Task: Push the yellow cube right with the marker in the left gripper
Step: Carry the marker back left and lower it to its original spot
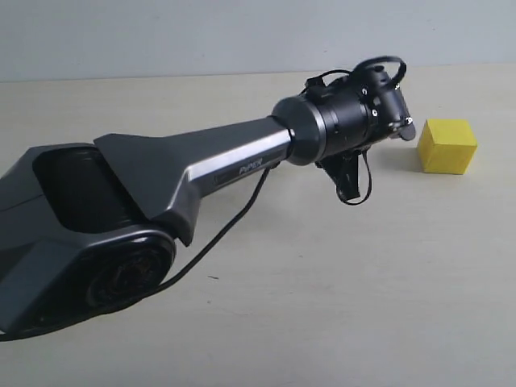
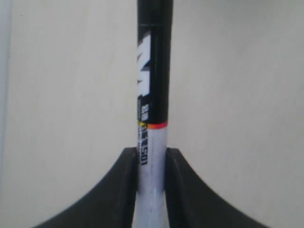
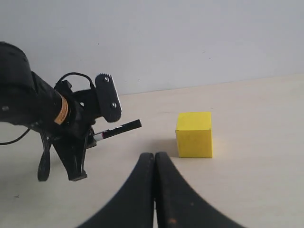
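With its fingers (image 2: 118, 190) clamped on the marker (image 2: 153, 95), the left gripper (image 2: 152, 159) holds the tip near the yellow cube (image 1: 447, 147) on the worktop (image 1: 322, 306), not yet touching, and is still moving.

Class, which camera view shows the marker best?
The left wrist view: the marker is close up, its print visible. The right wrist view shows it small, from the side; the exterior view barely shows it.
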Tool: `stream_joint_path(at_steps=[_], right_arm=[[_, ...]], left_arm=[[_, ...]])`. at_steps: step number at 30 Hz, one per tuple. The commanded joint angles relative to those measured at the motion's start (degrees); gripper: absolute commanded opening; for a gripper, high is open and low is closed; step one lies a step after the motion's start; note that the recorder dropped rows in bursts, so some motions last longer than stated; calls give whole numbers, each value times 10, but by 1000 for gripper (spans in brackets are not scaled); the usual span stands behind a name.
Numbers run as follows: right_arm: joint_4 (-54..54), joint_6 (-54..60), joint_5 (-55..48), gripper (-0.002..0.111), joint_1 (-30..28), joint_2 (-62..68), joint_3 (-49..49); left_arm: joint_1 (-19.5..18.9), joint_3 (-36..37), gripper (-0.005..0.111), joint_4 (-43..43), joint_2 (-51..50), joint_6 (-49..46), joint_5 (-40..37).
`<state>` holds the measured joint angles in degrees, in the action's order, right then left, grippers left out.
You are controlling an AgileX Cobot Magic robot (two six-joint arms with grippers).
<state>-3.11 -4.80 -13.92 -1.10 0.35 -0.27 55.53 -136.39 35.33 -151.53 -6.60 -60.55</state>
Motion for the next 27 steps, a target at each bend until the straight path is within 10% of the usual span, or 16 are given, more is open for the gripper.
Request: stream_joint_path(at_steps=[1,10,15,22,27], right_arm=[[1,2,3,0,-3,-4,3],[3,2,3,0,-3,-4,3],[3,2,3,0,-3,-4,3],[3,2,3,0,-3,-4,3],[3,2,3,0,-3,-4,3]], left_arm=[[-10,-2,0,-96,51,-7,-23],[-37,48,0,-169,129,32,-94],[-41,214,0,-172,232,115,-73],[-61,495,0,-184,397,376,171],[-82,550,0,-290,406,354,134]])
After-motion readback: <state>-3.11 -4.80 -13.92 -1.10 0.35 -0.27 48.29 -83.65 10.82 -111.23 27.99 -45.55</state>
